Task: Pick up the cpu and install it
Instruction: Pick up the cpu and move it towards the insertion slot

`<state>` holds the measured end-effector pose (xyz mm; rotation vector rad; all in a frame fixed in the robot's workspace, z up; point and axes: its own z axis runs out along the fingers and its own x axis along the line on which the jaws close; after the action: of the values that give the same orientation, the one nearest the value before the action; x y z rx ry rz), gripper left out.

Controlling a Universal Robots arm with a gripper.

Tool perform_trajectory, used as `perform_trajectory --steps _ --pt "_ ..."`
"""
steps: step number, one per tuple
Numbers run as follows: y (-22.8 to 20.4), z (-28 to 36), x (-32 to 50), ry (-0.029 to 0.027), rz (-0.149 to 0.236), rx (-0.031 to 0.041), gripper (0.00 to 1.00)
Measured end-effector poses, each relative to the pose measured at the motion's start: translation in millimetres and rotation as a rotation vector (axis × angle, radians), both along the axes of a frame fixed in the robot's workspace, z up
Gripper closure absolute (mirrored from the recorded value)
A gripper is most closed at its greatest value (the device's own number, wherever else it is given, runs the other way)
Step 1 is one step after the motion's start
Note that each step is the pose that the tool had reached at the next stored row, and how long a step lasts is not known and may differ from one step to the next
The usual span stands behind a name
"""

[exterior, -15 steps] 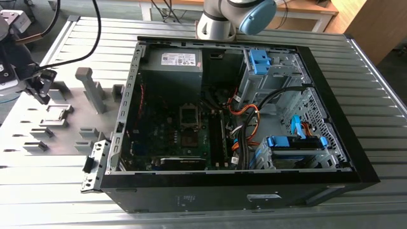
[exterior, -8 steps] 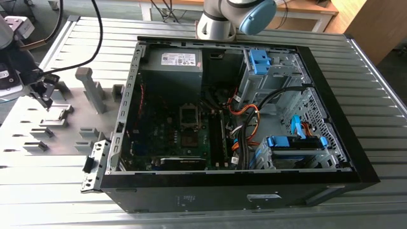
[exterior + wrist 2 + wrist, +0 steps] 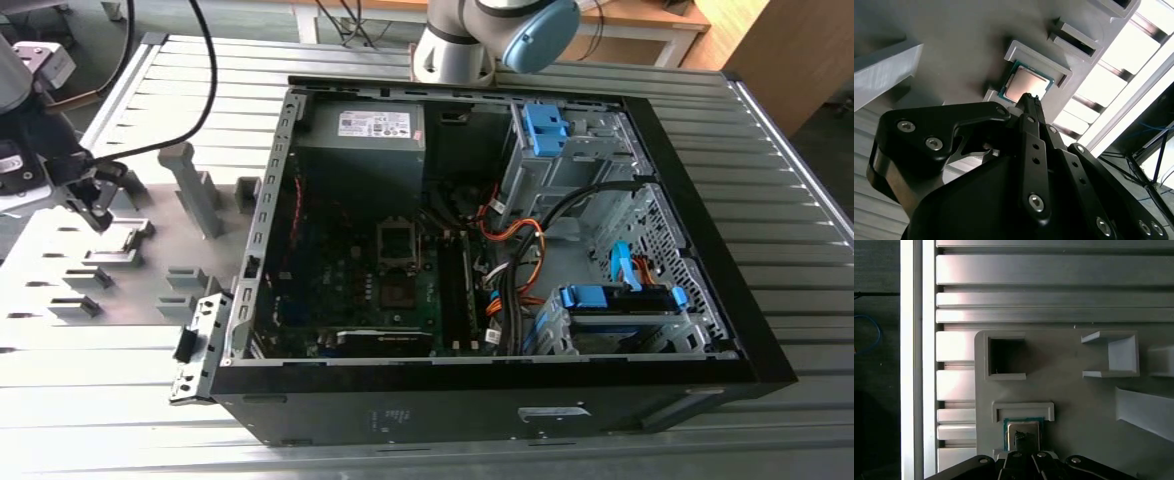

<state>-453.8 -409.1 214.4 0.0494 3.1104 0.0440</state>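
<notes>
Pincer [image 3: 94, 215] sits low over the grey holder plate [image 3: 1079, 405], at the exterior view's left; its fingertips look pressed together and hold nothing. The cpu [image 3: 1026, 82] lies flat, silvery top up, in a shallow framed pocket of the plate directly beneath the pincer tip, in both wrist views; tip [image 3: 1029, 97] overlaps the chip's near edge, contact not discernible. In the first wrist view the cpu [image 3: 1023, 432] shows a green rim just ahead of the pincer [image 3: 1025, 442], and beyond it an empty square pocket [image 3: 1005, 357]. Open computer case [image 3: 494, 240] stands well apart from the pincer, toward the exterior view's right, on the slatted metal table [image 3: 80, 420]
</notes>
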Motion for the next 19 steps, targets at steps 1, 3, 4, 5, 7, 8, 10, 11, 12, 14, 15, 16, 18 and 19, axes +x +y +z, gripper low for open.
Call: perform_trajectory --steps 1,3,4,5,7,8,10,11,12,14,15,16,18,19 --pt "-0.3 -1.0 0.0 0.0001 0.000 -0.0001 0.89" --pt "-0.6 -3.4 0.0 0.0001 0.000 -0.0001 0.89" --pt "-0.6 -4.8 0.0 0.0001 0.000 -0.0001 0.89" --pt "-0.6 -6.3 0.0 0.0001 0.000 -0.0001 0.89" --pt "-0.7 -9.4 0.0 0.0000 0.000 -0.0002 0.89" --pt "-0.7 -10.4 0.0 0.0001 0.000 -0.0003 0.89" --pt "-0.7 -11.7 0.0 0.0002 0.000 -0.0004 0.89" --pt "-0.7 -11.6 -0.1 0.0004 0.000 -0.0006 0.89" --pt "-0.7 -12.2 0.0 0.0002 0.000 -0.0005 0.89" --pt "-0.7 -13.4 0.0 0.0000 0.004 -0.0004 0.89" --pt "-0.7 -13.8 0.0 0.0001 0.007 -0.0005 0.89" --pt "-0.6 -14.0 -0.1 0.0003 0.010 -0.0005 0.89" --pt "-0.7 -14.0 0.0 0.0004 0.011 -0.0006 0.89" --pt "-0.6 -14.1 0.0 0.0002 0.011 -0.0005 0.89"
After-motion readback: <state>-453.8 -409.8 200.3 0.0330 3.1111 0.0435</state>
